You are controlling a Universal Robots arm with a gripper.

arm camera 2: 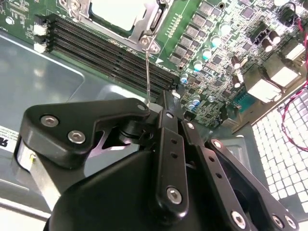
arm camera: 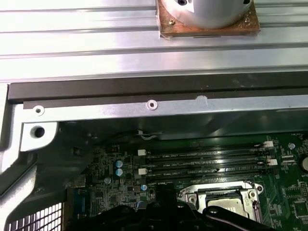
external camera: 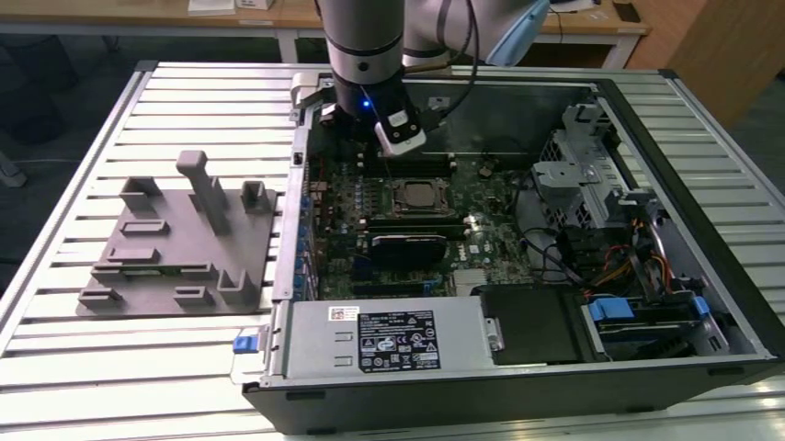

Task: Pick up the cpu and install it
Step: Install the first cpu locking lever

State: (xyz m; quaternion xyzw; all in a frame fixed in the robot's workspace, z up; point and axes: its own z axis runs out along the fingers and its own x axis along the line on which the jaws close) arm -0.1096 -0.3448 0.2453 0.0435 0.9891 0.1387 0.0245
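The cpu lies seated in the socket, so locking is judged the step in hand. Beside the socket, the gripper is seen pressed together at the socket lever; a steady, guided swing of it would be called for.

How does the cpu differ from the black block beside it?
The cpu is silvery and square, the black block dark and oblong. The cpu is smaller than the black block. A metal frame surrounds the cpu, none the black block. Only the cpu lies flat on the motherboard.
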